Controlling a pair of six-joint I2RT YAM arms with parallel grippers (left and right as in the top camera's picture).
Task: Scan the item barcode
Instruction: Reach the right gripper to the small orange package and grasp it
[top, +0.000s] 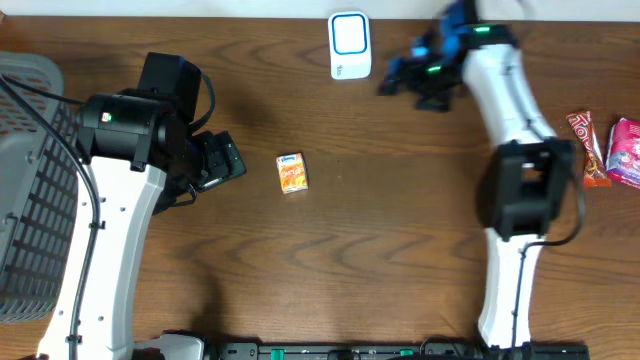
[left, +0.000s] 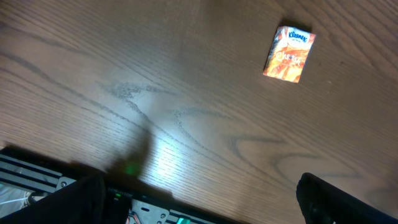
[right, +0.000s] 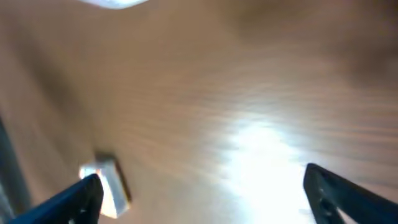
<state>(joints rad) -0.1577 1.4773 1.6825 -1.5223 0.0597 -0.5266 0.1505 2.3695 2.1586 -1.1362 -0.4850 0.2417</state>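
One small tissue pack (top: 292, 172) lies flat near the middle of the table (top: 400, 230), nothing touching it. It is a flat rectangle in an orange printed wrapper with a blue-and-white label across its far end. The table top is brown wood with long wavy grain.

At 9 o'clock from the pack, near but apart, is the left gripper (left: 202, 200). In the left wrist view its two black fingertips (left: 339, 199) sit at the bottom corners, spread wide, with only bare wood and the table's near edge between them. It holds nothing.

At 1 o'clock from the pack, at the table's far edge, lies one scanner (top: 349, 45), a white rounded rectangle with a blue ring on its face. Just beside it, at its 4 o'clock, is the blurred blue-and-black head of the right arm (top: 510, 100). The right wrist view is smeared, but the right gripper (right: 205, 196) shows its two dark fingers (right: 345, 193) far apart with nothing between them. A pale blurred shape at the lower left of that view cannot be made out.

Far off at 9 o'clock stands one grey slatted plastic basket (top: 30, 120). At 3 o'clock, by the right edge, lie two snack packets (top: 590, 145), one red and narrow, one pink.
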